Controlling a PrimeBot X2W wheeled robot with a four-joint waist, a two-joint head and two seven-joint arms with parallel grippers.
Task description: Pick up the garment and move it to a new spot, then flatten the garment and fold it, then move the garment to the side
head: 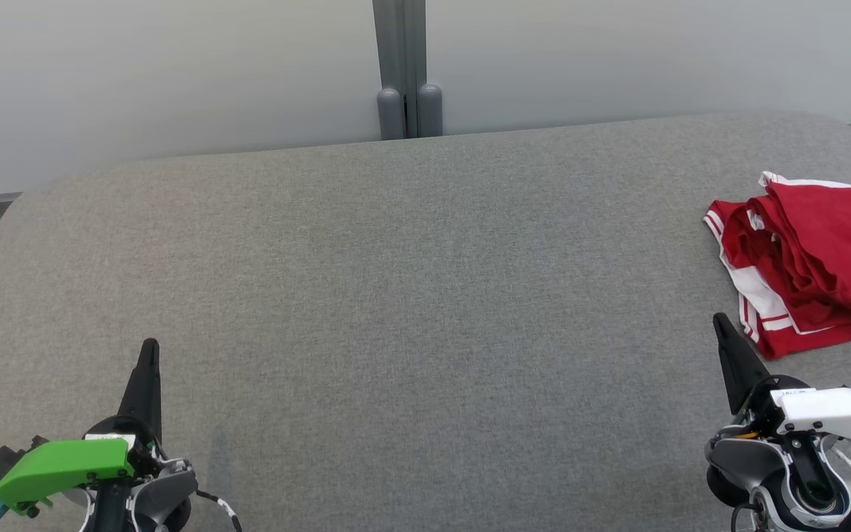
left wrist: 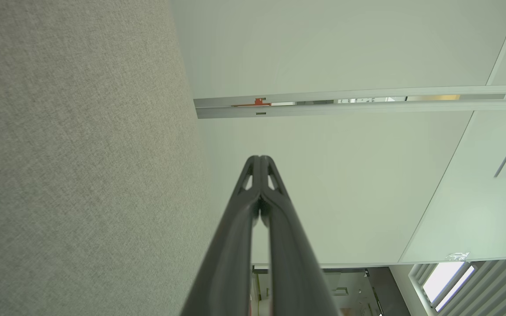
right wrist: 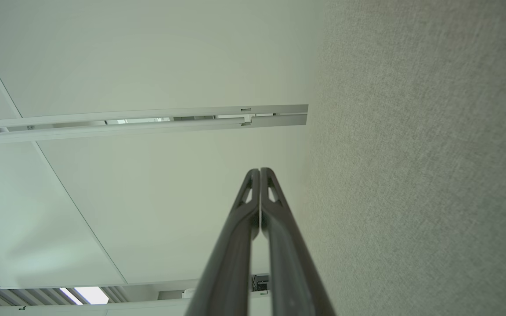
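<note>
1. My left gripper (head: 149, 349): fingers pressed together, nothing between them, parked low on my left above the table (head: 411, 281)
2. My right gripper (head: 722, 325): also closed tight and empty, low on my right, its tip near the garment's front corner but not touching it
3. Table: grey cloth-covered top, wide bare stretch between my two grippers
4. Garment (head: 817, 258): red with white stripes and trim, lying at the far right of the table, partly cut off by the head view's edge
5. Garment, condition: gathered in several stacked layers, edges loose and uneven, creases showing; a rough fold, not a crisp one
6. Progress, my judgement: folded and set aside, so the job looks about finished; if this pile is unworked, every step remains
</note>
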